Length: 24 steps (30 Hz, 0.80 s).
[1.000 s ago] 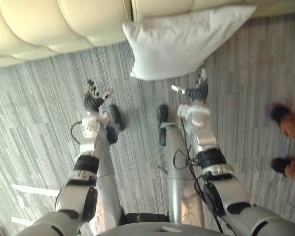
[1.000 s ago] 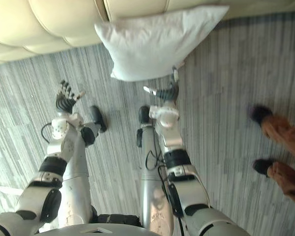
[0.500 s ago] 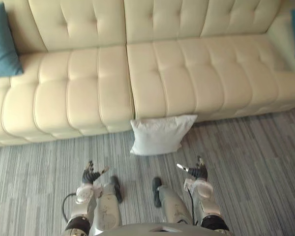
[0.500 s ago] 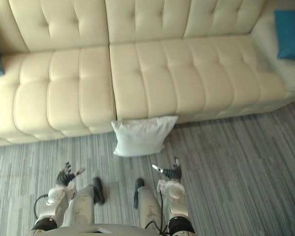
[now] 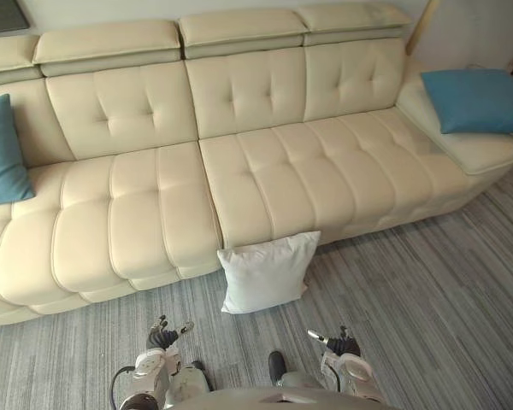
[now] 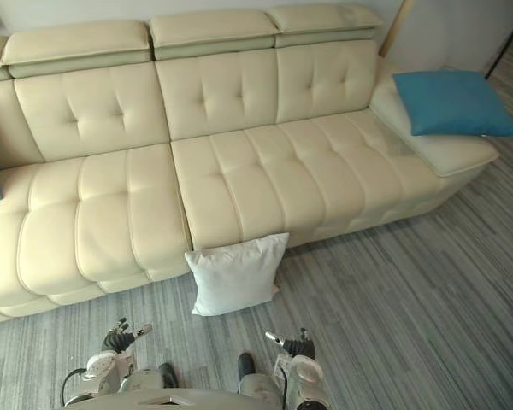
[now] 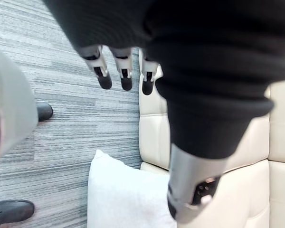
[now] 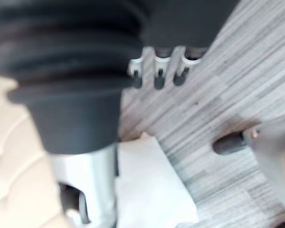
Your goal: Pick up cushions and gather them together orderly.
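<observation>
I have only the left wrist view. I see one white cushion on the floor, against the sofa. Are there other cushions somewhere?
Observer: Yes. A blue cushion lies on the sofa, at its far end on the robot's right.
Operator: Is this the only other one?
Observer: No. A second blue cushion leans against the backrest at the end on the robot's left.
Operator: Does the right hand hold anything?
Observer: No. The right hand is open and empty, low over the floor, apart from the white cushion.
</observation>
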Available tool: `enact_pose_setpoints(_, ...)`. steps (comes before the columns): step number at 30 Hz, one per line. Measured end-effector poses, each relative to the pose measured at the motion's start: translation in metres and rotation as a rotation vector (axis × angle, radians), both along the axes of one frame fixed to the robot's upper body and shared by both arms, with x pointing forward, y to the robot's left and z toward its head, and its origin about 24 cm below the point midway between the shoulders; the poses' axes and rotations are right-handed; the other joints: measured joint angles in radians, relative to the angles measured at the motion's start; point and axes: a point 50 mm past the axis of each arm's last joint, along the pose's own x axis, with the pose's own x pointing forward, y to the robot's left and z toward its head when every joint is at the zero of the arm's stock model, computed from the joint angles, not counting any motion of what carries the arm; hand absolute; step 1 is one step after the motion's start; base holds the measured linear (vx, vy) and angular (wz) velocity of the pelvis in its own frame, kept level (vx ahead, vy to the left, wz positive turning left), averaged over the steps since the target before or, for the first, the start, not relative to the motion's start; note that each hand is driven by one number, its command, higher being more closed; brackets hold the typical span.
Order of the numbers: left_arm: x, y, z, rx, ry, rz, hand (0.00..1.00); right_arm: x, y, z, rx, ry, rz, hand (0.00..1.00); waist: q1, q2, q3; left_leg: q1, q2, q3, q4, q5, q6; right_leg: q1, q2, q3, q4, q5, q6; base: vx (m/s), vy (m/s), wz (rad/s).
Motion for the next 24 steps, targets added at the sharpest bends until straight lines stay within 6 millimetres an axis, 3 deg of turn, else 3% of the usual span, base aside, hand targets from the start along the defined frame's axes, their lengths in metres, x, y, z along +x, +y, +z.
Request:
enact_pose_setpoints(2,-0.003,-0.006,-0.002,-0.014,0.014,-0.016,0.0,0.001,-0.009,0.002,-0.028,-0.001,0.016,0.0,0.007,0.04,-0.005,-0.022,0.006,-0.065,-0.026,-0.006,-0.009,-0.007,0.056,0.03,-0.071,0.017,-0.005,-0.02,-0.105,-0.75)
enact_pose_setpoints(5,0.001,-0.008,-0.003,-0.024,0.018,-0.017,0.0,0.001,-0.011,0.003,-0.034,0.008,0.019,0.0,0.004,0.064,0.021,-0.048,0.091,-0.067,0.069,-0.015,-0.012,-0.04,0.109,0.04,-0.023,-0.01,-0.045,0.05,-0.154,-0.5)
enact_pose_setpoints(9,0.017,-0.008,0.002,-0.034,-0.032,-0.003,0.0,0.0,-0.012,0.003,-0.038,0.008,0.011,0.0,0.001,0.045,0.067,-0.098,0.129,-0.161,0.26,0.017,0.026,-0.035,0.127,0.08,0.051,-0.051,-0.068,0.09,-0.163,-0.27)
enact_pose_setpoints(10,0.018,-0.01,0.002,-0.039,-0.038,-0.004,0.0,0.005,-0.013,0.005,-0.043,-0.005,0.014,0.0,0.006,0.035,0.074,-0.143,0.107,-0.238,0.322,-0.007,0.004,-0.032,0.13,0.108,0.048,-0.054,-0.072,0.13,-0.028,-0.69)
enact_pose_setpoints(11,0.02,-0.014,0.002,-0.054,-0.046,0.002,0.0,0.009,-0.017,0.007,-0.054,-0.014,0.017,0.0,0.016,0.04,0.078,-0.152,0.024,-0.309,0.32,-0.076,-0.015,-0.027,0.126,0.157,0.035,-0.059,-0.086,0.15,0.053,-0.72)
enact_pose_setpoints(12,0.02,-0.014,0.003,-0.058,-0.049,0.005,0.0,0.01,-0.018,0.007,-0.056,-0.016,0.017,0.0,0.019,0.042,0.081,-0.154,0.007,-0.318,0.314,-0.087,-0.01,-0.025,0.127,0.165,0.031,-0.059,-0.087,0.12,0.123,-0.93)
enact_pose_setpoints(13,0.022,-0.018,0.003,-0.072,-0.062,0.012,0.0,0.013,-0.019,0.009,-0.061,-0.024,0.019,0.0,0.023,0.057,0.092,-0.17,-0.068,-0.335,0.289,-0.11,0.004,-0.005,0.13,0.201,0.014,-0.058,-0.087,0.12,0.135,-0.68)
enact_pose_setpoints(15,0.022,-0.021,0.004,-0.084,-0.075,0.014,0.0,0.014,-0.018,0.009,-0.061,-0.03,0.025,0.0,0.036,0.073,0.096,-0.196,-0.125,-0.328,0.193,-0.1,0.015,0.012,0.149,0.252,-0.004,-0.065,-0.076,0.14,0.145,-0.89)
enact_pose_setpoints(16,0.023,-0.021,0.005,-0.088,-0.085,0.017,0.0,0.016,-0.016,0.01,-0.059,-0.042,0.032,0.0,0.047,0.081,0.099,-0.203,-0.127,-0.329,0.147,-0.086,0.017,0.013,0.161,0.27,-0.004,-0.069,-0.07,0.18,0.193,-1.15)
enact_pose_setpoints(17,0.024,-0.018,0.005,-0.086,-0.09,0.03,0.0,0.018,-0.009,0.01,-0.049,-0.05,0.051,0.0,0.068,0.078,0.099,-0.189,-0.127,-0.316,0.138,-0.049,0.068,0.012,0.17,0.31,-0.004,-0.074,-0.058,0.23,0.177,-1.01)
enact_pose_setpoints(19,0.023,-0.014,0.006,-0.077,-0.09,0.037,0.0,0.02,0.002,0.009,-0.03,-0.048,0.086,0.0,0.071,0.055,0.083,-0.177,-0.142,-0.279,0.107,-0.075,0.078,0.014,0.167,0.353,-0.051,-0.056,-0.031,0.32,0.167,-0.6)
enact_pose_setpoints(20,0.024,-0.015,0.006,-0.087,-0.097,0.051,0.0,0.022,0.003,0.009,-0.032,-0.05,0.091,0.0,0.075,0.052,0.085,-0.175,-0.146,-0.249,0.115,-0.074,0.122,0.022,0.163,0.373,-0.081,-0.04,-0.001,0.33,0.149,-0.23)
enact_pose_setpoints(22,0.021,-0.011,0.005,-0.085,-0.089,0.073,0.0,0.022,0.005,0.009,-0.027,-0.049,0.095,0.0,0.078,0.045,0.083,-0.159,-0.152,-0.225,0.14,-0.079,0.129,0.041,0.15,0.4,-0.089,-0.039,0.0,0.26,0.117,-0.29)
enact_pose_setpoints(24,0.015,-0.006,0.004,-0.077,-0.075,0.084,0.0,0.026,0.007,0.01,-0.025,-0.06,0.106,0.0,0.08,0.034,0.075,-0.124,-0.179,-0.225,0.131,-0.079,0.13,0.041,0.126,0.416,-0.044,-0.054,0.029,0.28,0.077,-0.29)
